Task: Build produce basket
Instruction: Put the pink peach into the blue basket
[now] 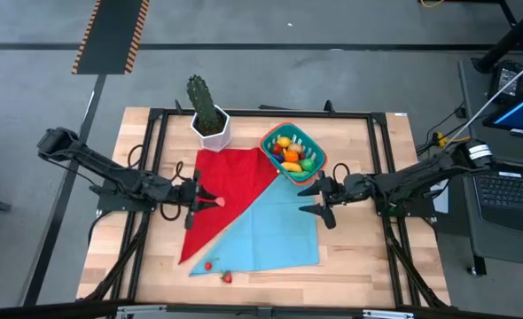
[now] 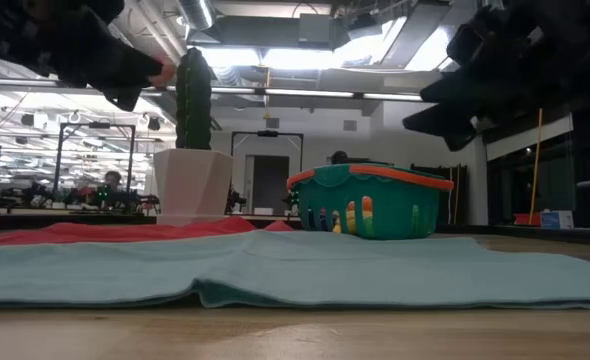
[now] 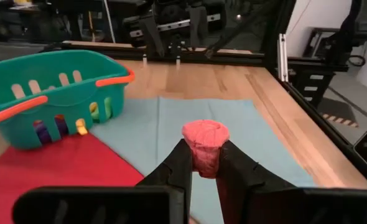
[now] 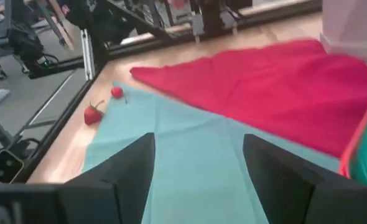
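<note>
The teal basket (image 1: 292, 152) with its orange-red rim stands on the far part of the cloths, several pieces of produce (image 1: 292, 156) inside. My left gripper (image 1: 206, 202) hangs over the red cloth (image 1: 235, 182), left of the basket, shut on a small pinkish-red produce piece (image 3: 205, 144). My right gripper (image 1: 318, 198) hovers open just near of the basket, over the light blue cloth (image 1: 275, 232), nothing between its fingers (image 4: 127, 177). A small red berry (image 1: 210, 264) and a strawberry (image 1: 227, 277) lie at the blue cloth's near left corner. My left gripper pinches the pinkish-red piece by its lower sides (image 3: 203, 167) between its two fingers. Its rounded top (image 3: 205, 132) sticks out past the fingertips. The fingers reach in nearly level from the table's left. The piece is lifted clear above the red cloth.
A white hexagonal pot with a green cactus (image 1: 210, 120) stands at the far edge, left of the basket. A black metal frame (image 1: 146, 142) borders the wooden table top. Bare wood shows along the near edge (image 1: 350, 279).
</note>
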Robot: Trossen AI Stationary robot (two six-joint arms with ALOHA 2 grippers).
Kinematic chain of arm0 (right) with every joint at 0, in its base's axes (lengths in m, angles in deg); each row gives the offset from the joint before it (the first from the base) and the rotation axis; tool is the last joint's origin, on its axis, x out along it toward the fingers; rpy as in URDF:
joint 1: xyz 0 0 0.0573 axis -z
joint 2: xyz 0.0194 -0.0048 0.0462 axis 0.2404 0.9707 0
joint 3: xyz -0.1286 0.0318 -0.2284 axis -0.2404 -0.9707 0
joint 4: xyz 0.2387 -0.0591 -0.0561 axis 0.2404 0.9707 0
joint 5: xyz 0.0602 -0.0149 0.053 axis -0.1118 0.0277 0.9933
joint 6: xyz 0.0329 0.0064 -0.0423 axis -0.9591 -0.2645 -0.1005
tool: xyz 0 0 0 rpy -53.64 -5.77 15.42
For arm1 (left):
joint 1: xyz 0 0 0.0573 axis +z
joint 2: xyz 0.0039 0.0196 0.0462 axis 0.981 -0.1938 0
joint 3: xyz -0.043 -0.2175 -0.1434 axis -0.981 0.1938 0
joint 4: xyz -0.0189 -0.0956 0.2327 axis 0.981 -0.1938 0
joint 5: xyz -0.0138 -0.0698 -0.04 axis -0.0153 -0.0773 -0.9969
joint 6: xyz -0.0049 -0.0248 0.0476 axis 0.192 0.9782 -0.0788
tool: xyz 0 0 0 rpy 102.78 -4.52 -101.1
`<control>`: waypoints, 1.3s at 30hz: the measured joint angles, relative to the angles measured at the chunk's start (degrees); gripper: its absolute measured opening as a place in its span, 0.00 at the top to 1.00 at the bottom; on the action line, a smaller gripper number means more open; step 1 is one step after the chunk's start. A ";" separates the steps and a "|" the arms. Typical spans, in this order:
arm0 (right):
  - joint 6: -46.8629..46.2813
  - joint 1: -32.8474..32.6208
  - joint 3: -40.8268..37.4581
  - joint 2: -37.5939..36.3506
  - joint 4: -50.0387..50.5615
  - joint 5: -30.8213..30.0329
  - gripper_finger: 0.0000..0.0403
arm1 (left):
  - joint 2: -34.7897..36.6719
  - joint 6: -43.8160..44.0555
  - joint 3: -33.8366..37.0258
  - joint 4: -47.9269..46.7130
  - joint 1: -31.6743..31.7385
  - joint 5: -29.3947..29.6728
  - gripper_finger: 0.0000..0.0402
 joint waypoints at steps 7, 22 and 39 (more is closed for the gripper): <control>10.00 0.37 1.05 5.97 -10.09 -2.93 0.39 | -0.58 0.46 0.17 3.63 3.20 -6.58 0.88; 31.86 0.39 23.67 14.30 10.62 -4.83 0.39 | -12.22 3.52 0.19 18.24 12.16 -18.07 0.89; 40.57 0.39 44.65 29.99 22.42 -4.52 0.39 | -25.80 4.57 -7.24 24.51 18.91 -31.10 0.91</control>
